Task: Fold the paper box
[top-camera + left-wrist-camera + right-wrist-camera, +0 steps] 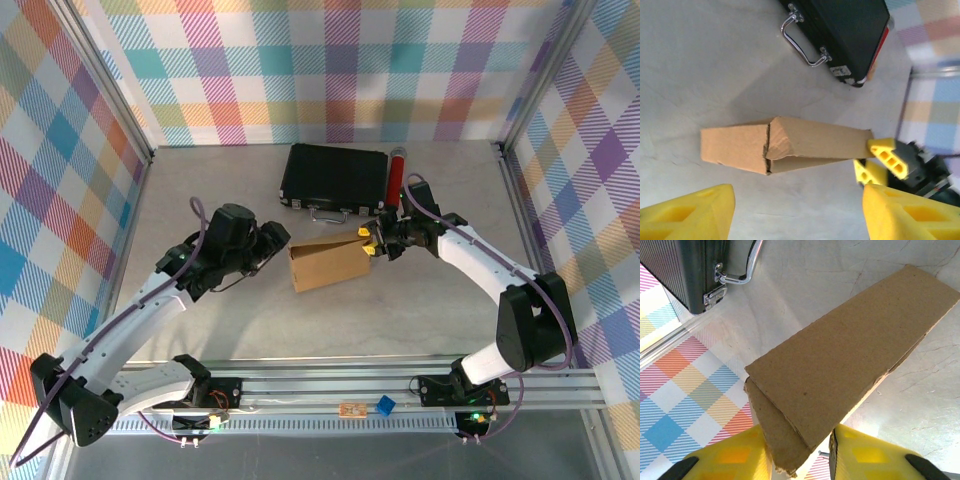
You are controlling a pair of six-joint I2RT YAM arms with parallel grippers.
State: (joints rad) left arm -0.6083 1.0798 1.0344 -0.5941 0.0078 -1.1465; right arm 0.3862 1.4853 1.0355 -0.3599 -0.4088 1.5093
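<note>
At bench (220,330) centre, paper box (328,265) lies partly folded. Right gripper (368,243) clamped on its right end. Left gripper (278,240) jaws apart, just beside its left end, not touching.

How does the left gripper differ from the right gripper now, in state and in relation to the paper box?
The left gripper is open, with nothing between its fingers; the right gripper is shut on one end of the paper box. The left gripper stands apart from the box, off its other end; the right gripper touches it. Both have yellow fingers.
</note>
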